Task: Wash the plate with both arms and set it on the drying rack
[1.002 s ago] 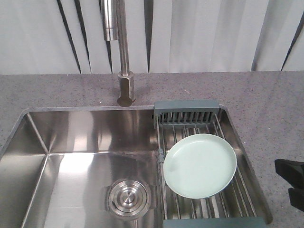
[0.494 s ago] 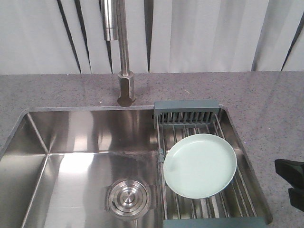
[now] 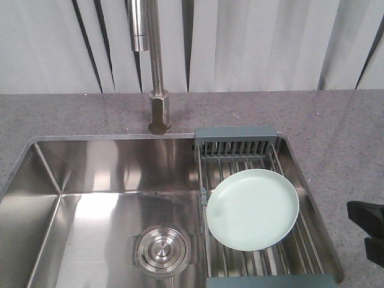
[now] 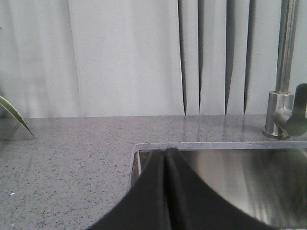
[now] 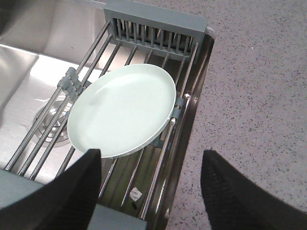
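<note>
Plate [image 3: 252,209]: pale green, lying flat on the wires of the drying rack [image 3: 236,140], which spans the right end of the sink [image 3: 114,180]. Right gripper [image 5: 151,184]: fingers spread wide, empty, hovering over the counter to the right of the rack. Left gripper [image 4: 166,158]: fingers seemingly pressed together, nothing held, over the sink's corner.

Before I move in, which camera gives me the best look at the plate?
The right wrist view: the plate shows large in the frame, lying on the drying rack, ahead of the open right fingers. The front view shows it whole but smaller. The left wrist view misses it.
</note>
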`<state>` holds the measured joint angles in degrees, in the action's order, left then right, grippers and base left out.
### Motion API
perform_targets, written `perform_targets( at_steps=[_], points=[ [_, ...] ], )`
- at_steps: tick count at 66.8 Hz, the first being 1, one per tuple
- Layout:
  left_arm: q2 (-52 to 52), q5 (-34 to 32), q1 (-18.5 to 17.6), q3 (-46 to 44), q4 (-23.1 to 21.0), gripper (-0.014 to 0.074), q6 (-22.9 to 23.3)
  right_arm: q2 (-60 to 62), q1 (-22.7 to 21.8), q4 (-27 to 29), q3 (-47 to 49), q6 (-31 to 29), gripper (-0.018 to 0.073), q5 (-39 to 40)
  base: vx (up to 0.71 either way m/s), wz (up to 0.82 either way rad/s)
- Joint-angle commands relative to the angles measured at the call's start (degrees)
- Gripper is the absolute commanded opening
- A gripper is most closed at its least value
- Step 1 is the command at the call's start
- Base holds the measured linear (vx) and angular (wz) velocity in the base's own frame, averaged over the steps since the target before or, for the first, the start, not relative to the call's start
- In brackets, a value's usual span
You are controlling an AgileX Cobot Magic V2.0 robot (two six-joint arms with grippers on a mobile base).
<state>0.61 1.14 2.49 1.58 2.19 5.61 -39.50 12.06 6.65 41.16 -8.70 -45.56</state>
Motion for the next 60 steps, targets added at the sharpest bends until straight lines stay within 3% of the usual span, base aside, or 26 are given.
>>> perform_targets(
  at_steps=[1,11,19,35,41,56,60],
  points=[
    [0.9,-3.8,-0.3,-1.5,-0.1,-0.0006,0.4,0.1,-0.3,0.0,1.4,-0.3,0.0435,3.4,0.00,0.00],
    [0.9,-3.8,-0.3,-1.5,-0.1,-0.0006,0.4,3.6,-1.2,0.0,-2.6,-0.3,0.0435,6.4,0.00,0.00],
    [0.9,-3.8,-0.3,-1.5,-0.1,-0.0006,0.4,8.7,-3.2,0.1,-10.5,-0.3,0.0435,13.7,0.00,0.00],
    [0.9,-3.8,-0.3,-1.5,-0.1,-0.0006,0.4,23.0,-11.5,-0.2,-23.0,-0.3,0.0378,28.7,0.00,0.00],
    [0.9,-3.8,-0.3,-1.5,-0.1,-0.0006,0.4,28.1,-13.0,-0.2,-27.1,-0.3,0.0311,31.3,0.00,0.00],
    [0.9,-3.8,-0.3,-1.5,-0.1,-0.0006,0.4,36.9,-15.1,-0.2,-36.3,-0.3,-0.0002,36.6,0.00,0.00],
    [0.9,-3.8,-0.3,-1.5,-0.1,-0.0006,0.4,38.4,-15.1,-0.2,-37.7,-0.3,-0.0013,37.1,0.00,0.00]
  ],
)
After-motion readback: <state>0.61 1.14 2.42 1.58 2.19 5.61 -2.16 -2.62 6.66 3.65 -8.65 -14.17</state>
